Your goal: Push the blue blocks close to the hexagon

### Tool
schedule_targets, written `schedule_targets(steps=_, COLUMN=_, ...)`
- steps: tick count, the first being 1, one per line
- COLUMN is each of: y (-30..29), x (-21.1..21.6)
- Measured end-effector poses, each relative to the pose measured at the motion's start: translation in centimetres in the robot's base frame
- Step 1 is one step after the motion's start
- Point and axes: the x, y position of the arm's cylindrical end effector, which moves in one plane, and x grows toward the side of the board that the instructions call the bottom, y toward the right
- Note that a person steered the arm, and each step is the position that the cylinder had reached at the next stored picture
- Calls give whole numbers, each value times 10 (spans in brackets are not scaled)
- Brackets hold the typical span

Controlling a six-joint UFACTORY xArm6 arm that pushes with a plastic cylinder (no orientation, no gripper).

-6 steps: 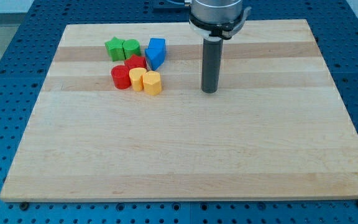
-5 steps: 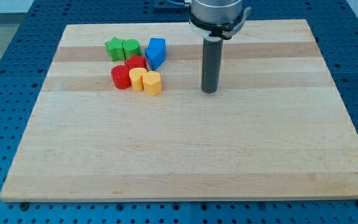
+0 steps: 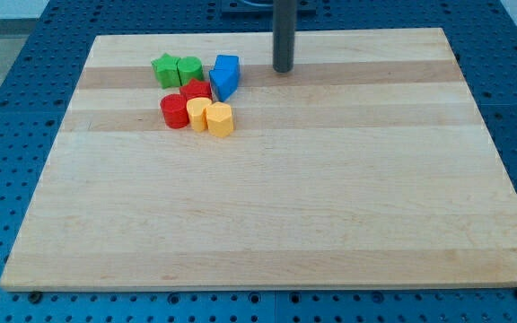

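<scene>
The blue blocks (image 3: 225,75) sit in the cluster at the counter's (image 3: 330,224) upper left, near but apart from the yellow hexagon (image 3: 220,118); closing that gap remains. My tip (image 3: 283,70) carries no pincer, holds nothing, and has shifted from mid-counter toward the view's top, right of the blue blocks.

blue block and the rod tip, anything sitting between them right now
Nothing. In the camera view, only bare wood separates my tip from the blue block. The tip stands to the block's right, near the board's top edge, not touching it.
</scene>
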Motion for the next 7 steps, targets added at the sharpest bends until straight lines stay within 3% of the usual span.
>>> schedule_targets(steps=2, y=-74, x=-5)
schedule_targets(steps=4, y=-70, x=50)
schedule_targets(steps=7, y=-66, x=57)
